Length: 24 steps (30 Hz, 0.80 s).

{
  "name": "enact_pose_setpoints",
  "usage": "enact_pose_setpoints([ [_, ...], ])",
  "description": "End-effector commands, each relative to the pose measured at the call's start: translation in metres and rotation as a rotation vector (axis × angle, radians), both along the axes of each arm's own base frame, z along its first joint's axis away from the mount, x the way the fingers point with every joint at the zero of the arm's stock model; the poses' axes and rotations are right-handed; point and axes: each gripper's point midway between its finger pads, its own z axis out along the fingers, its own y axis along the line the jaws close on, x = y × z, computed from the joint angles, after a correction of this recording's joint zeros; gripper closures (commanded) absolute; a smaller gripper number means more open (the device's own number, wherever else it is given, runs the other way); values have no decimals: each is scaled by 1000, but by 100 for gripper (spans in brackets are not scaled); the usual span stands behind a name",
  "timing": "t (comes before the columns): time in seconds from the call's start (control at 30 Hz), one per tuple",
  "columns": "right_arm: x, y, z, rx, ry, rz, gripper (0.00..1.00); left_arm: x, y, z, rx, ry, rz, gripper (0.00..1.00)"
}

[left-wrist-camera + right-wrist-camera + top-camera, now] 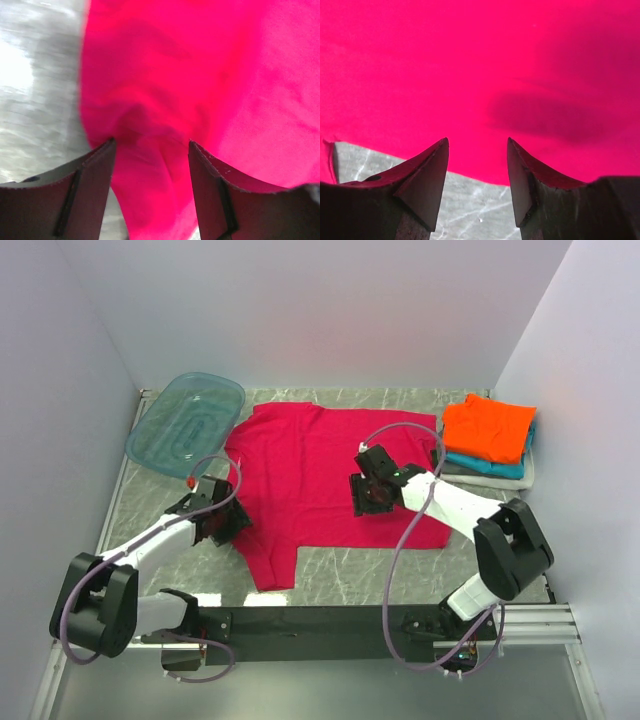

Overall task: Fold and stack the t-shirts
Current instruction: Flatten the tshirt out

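— On the grey marbled tabletop (350, 575), seen from above, what lies where?

— The crimson-magenta cotton t-shirt (310, 465) is spread flat mid-table. The left gripper (225, 525) is at its left edge, the right gripper (368, 495) over its right half. Far right, the folded bright orange t-shirt (490, 428) tops the teal t-shirt (495, 468) and grey-white t-shirt (530, 475). A translucent teal plastic tub (187, 422) lies far left.

— Left wrist?

— Jaws parted, with a raised crimson crease between them, not pinched.

— Right wrist?

— Jaws spread, empty, above the shirt's hem.
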Motion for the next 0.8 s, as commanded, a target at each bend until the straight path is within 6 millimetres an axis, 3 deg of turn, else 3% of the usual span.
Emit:
enact_pose_setpoints([
  [0.0, 7, 11, -7, 33, -14, 7, 43, 8, 6, -3, -13, -27, -3, 35],
  [0.23, 7, 17, -26, 33, 25, 18, 43, 12, 38, -5, 26, -19, 63, 34],
  [0.47, 5, 28, -42, 33, 70, 41, 43, 19, 52, -2, 44, -21, 86, 34],
  [0.63, 1, 35, -55, 25, 110, 63, 43, 32, 70, 17, 115, -75, 151, 35],
  [0.77, 2, 38, -54, 17, 109, 66, 44, 36, 72, 49, 150, -174, 173, 35],
])
